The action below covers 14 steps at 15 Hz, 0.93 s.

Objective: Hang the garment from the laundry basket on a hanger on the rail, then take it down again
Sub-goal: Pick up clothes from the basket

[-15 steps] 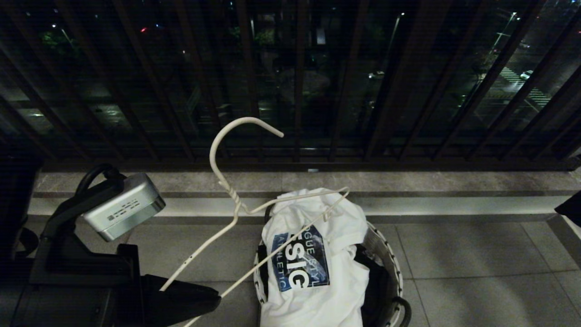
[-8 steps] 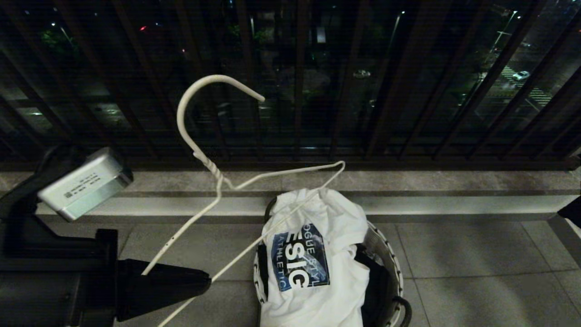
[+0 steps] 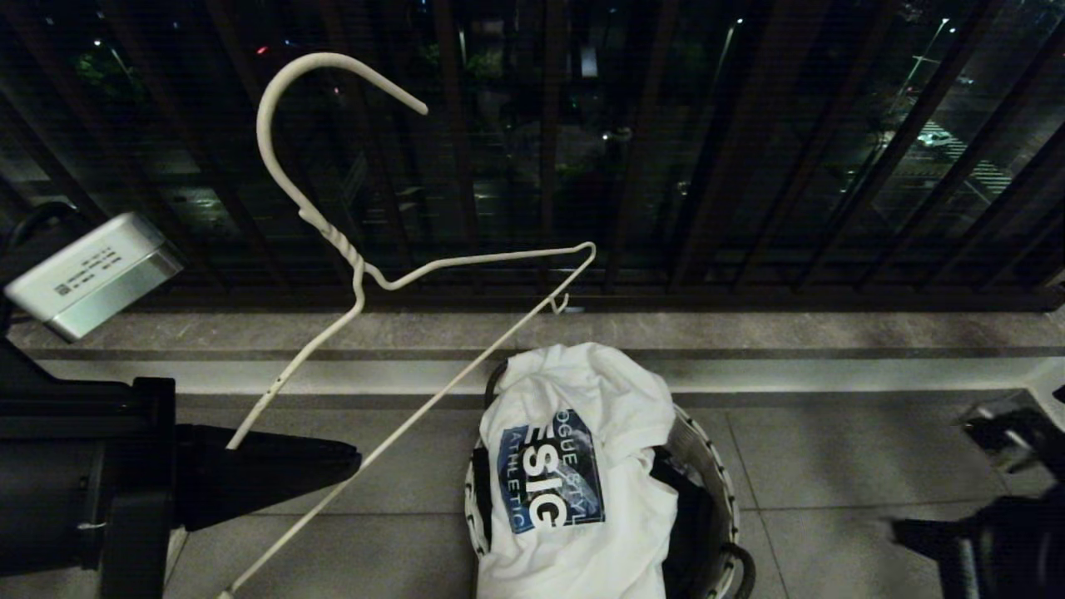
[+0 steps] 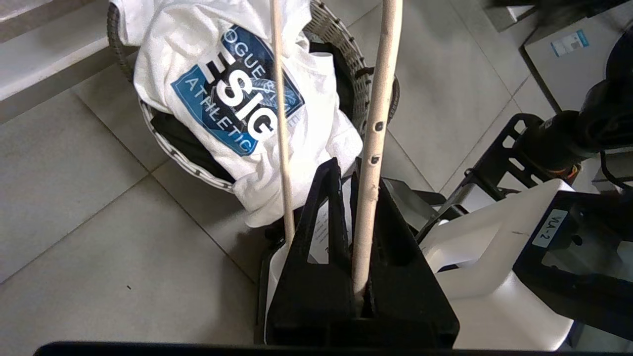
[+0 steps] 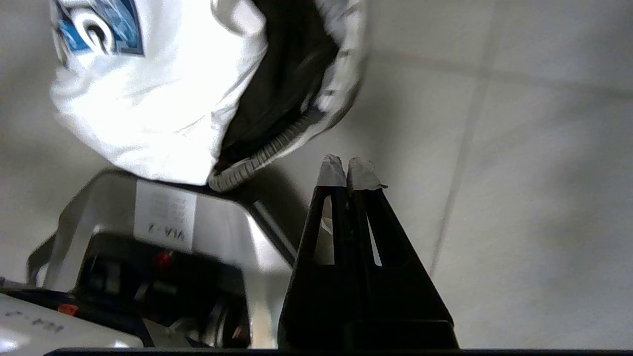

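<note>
The garment [image 3: 574,466], a white T-shirt with a blue lettered print, lies heaped in the laundry basket [image 3: 711,474] on the tiled floor. It also shows in the left wrist view, garment [image 4: 237,99] in basket [image 4: 341,54]. My left gripper [image 3: 354,459] is at the left, shut on one sloping arm of the white wire hanger [image 3: 358,274]. The hanger is raised and tilted, its hook up against the dark bars. The hanger's wire [image 4: 376,123] runs between the left gripper's [image 4: 346,165] fingers. My right gripper [image 5: 347,170] is shut and empty over the floor beside the basket [image 5: 262,158]. The rail is out of view.
A dark balcony railing [image 3: 541,166] of vertical bars closes the far side, above a stone ledge [image 3: 790,349]. Grey floor tiles [image 3: 849,466] lie to the right of the basket. Parts of my own white and black base [image 4: 494,247] sit close to the basket.
My left gripper has carried the hanger up and to the left, off the garment. The right arm has come into the head view at the lower right.
</note>
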### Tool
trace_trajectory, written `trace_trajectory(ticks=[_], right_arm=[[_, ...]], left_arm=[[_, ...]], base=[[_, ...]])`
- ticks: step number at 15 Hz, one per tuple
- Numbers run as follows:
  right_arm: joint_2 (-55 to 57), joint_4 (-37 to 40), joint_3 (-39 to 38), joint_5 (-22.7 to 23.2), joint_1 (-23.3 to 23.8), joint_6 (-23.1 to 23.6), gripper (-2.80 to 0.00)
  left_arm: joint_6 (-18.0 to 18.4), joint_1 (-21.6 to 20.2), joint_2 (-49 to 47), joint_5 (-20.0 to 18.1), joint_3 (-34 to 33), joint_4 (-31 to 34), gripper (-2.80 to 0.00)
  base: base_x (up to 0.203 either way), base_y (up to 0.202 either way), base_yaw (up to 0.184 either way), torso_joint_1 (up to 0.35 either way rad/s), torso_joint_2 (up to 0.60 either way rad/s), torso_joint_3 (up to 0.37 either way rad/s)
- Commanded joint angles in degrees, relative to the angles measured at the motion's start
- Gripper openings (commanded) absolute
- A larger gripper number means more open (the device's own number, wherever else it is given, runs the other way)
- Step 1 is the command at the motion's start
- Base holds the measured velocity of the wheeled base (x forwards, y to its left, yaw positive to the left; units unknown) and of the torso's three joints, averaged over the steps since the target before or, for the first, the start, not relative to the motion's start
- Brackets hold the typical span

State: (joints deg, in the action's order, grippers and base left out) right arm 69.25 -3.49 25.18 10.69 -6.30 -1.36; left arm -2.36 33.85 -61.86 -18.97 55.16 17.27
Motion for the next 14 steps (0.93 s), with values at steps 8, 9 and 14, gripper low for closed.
trace_trajectory(ticks=[8, 9, 14], right_arm=[[37.1, -33.8, 1.8, -10.4, -17.7, -4.9, -2.8], [39.4, -38.8, 1.4, -13.6, -18.6, -4.9, 0.0], [43.1, -50.3, -0.3, -22.8, -20.0, -0.6, 0.0]], left_arm=[[0.2, -0.1, -0.8, -0.2, 0.5, 0.1, -2.8], [0.2, -0.1, -0.6, -0.2, 0.5, 0.1, -2.8], [0.3, -0.1, -0.2, -0.2, 0.1, 0.1, -2.8]], base=[[0.0, 0.0, 0.0, 0.0, 0.0, 0.0], [0.0, 0.0, 0.0, 0.0, 0.0, 0.0], [0.0, 0.0, 0.0, 0.0, 0.0, 0.0]])
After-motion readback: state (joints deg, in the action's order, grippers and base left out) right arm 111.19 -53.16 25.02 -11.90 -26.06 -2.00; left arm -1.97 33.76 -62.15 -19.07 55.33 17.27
